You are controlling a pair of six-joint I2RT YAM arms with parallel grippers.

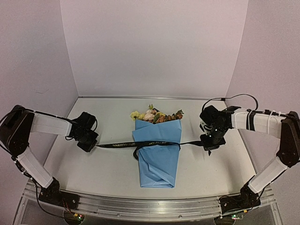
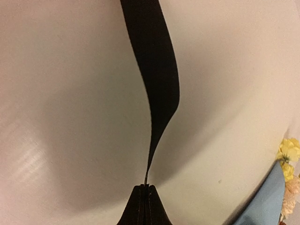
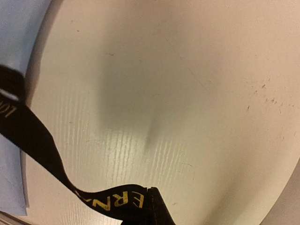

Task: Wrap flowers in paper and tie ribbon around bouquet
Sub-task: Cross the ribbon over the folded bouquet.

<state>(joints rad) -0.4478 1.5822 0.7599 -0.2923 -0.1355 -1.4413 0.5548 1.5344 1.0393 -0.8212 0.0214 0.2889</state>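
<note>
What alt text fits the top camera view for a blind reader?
A light-blue paper bouquet lies on the table, blooms at the far end, a black ribbon across its waist. The left pincer and right pincer each grip one ribbon end, stretched out sideways.

Taut ribbon point(image 1: 117, 145) strung L-R round bouquet point(image 1: 158, 164) bars ctr; free room behind.

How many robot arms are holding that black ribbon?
2. The left end effector pinches the ribbon to the left of the bouquet. The right end effector pinches it on the bouquet's right. No other arm shows in any view.
</note>
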